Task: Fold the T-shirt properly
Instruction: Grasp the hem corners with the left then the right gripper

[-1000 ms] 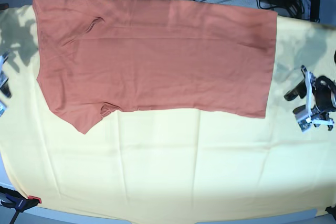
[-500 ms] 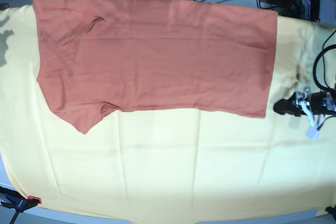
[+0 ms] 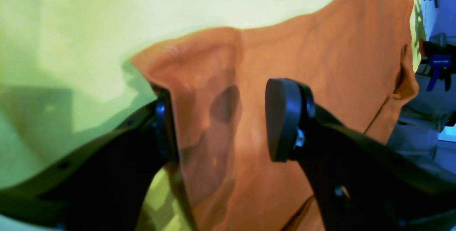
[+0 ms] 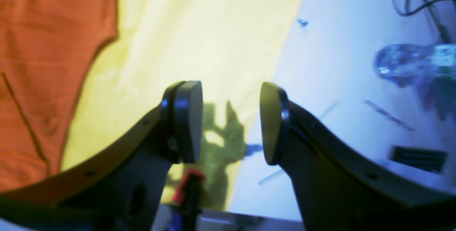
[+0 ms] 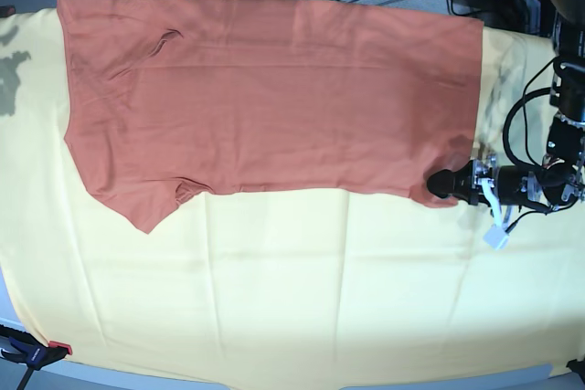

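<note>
The left gripper, fingers spread, straddles the T-shirt's lifted corner near the desk's edge, while the right gripper, fingers spread, holds nothing.

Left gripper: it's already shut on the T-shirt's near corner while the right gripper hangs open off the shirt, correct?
Not shut: the left wrist view shows the left gripper open, straddling the T-shirt corner. The right gripper is open over the yellow cloth.
</note>
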You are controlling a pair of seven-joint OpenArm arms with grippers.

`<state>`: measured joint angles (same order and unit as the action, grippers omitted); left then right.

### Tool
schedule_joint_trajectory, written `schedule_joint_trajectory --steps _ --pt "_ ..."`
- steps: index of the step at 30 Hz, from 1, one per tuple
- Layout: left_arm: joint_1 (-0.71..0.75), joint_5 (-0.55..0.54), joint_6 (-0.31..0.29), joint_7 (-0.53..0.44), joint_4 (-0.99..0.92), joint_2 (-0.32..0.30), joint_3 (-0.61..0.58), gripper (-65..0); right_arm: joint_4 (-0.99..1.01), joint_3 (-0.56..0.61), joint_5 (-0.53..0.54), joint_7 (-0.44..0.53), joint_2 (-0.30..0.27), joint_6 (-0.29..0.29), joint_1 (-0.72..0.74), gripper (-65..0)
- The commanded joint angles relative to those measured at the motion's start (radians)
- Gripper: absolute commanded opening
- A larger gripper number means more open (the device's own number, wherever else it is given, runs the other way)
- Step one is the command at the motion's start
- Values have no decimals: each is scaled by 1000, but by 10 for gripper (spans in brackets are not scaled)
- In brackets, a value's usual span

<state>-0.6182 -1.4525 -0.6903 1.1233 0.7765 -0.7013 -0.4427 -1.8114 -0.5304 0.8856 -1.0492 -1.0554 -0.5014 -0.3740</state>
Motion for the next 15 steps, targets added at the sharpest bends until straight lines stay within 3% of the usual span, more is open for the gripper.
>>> schedule_joint_trajectory --steps 1,4,8,12,15 --pt "-23 -5 -8 6 9 -10 5 -294 -5 -14 17 23 -5 -4 8 -363" --pt "-23 -5 -8 2 9 -12 5 -364 -5 -14 39 38 74 -28 8 -363" --pt "-23 -5 -8 -1 9 -11 5 -638 -5 -14 39 118 180 -69 8 -363" --pt "-23 -4 -8 -1 9 -11 5 -650 -5 -14 21 281 267 -113 18 -362" --pt "-23 -5 -8 -6 9 -11 5 -650 -5 -13 -58 297 339 -81 101 -315"
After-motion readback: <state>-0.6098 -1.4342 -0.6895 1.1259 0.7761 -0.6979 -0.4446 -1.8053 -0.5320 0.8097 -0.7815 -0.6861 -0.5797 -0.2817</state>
